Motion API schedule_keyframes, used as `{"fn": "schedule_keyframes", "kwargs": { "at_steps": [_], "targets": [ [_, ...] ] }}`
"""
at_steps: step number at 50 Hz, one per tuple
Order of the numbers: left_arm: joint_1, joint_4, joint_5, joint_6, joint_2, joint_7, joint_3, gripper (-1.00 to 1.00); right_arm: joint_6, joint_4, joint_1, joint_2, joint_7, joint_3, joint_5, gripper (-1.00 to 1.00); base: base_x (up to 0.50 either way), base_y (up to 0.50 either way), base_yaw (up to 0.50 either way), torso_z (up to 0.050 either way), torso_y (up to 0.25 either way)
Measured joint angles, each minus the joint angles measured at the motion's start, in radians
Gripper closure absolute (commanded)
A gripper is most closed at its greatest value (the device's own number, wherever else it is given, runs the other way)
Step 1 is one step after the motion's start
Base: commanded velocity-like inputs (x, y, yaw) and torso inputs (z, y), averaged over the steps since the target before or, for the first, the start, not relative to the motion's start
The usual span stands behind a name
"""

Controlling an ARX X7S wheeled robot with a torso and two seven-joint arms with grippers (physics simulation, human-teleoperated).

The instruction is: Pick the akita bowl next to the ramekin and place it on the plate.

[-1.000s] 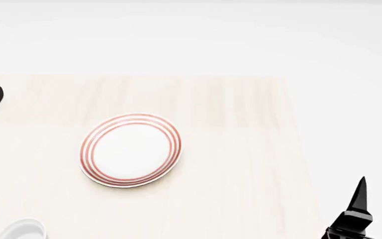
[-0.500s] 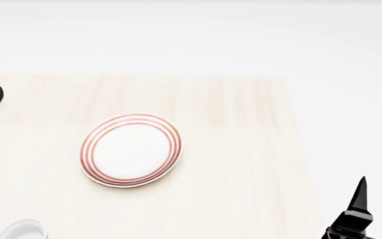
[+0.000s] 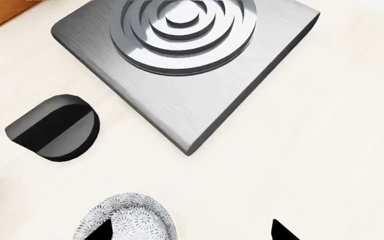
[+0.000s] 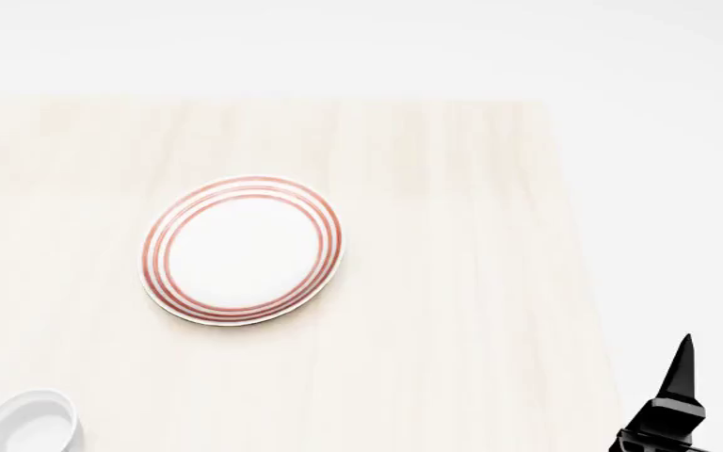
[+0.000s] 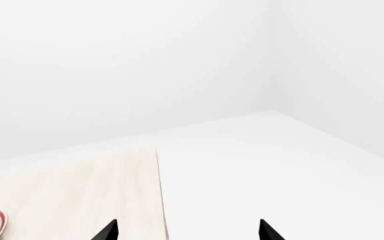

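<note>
On the pale wooden worktop (image 4: pixel 462 235) the plate (image 4: pixel 244 250), white with thin red rings, lies flat and bare in the head view, with the plain white ramekin (image 4: pixel 29 426) near the view's lower left corner, well apart from it. The left wrist view looks down on the akita bowl (image 3: pixel 135 220), upright on the worktop, with 1 dark fingertip of the left pincer (image 3: pixel 192 232) over its speckled rim and the other fingertip apart on the far side, so the pincer is spread wide and grips nothing. Beyond the bowl sit a short black cylinder (image 3: pixel 55 127) and a square grey slab with raised concentric rings (image 3: pixel 185 65). The right pincer (image 5: pixel 186 231) hangs beyond the worktop's edge, its 2 tips wide apart and empty.
</note>
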Motion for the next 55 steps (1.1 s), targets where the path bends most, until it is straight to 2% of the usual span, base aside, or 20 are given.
{"fn": "schedule_keyframes", "kwargs": {
  "at_steps": [23,55],
  "targets": [
    [0.023,-0.001,-0.008,0.013,0.002,-0.016,-0.023,-1.00,0.000,-0.005,-0.003,0.006,0.007,-0.002,0.006,-1.00,0.00,0.00,0.00,0.000,-0.095],
    [0.037,0.002,-0.022,0.018,0.001,-0.030,-0.044,-1.00,0.003,-0.012,-0.005,0.013,0.018,-0.006,0.015,-1.00,0.00,0.00,0.00,0.000,-0.053]
  ]
}}
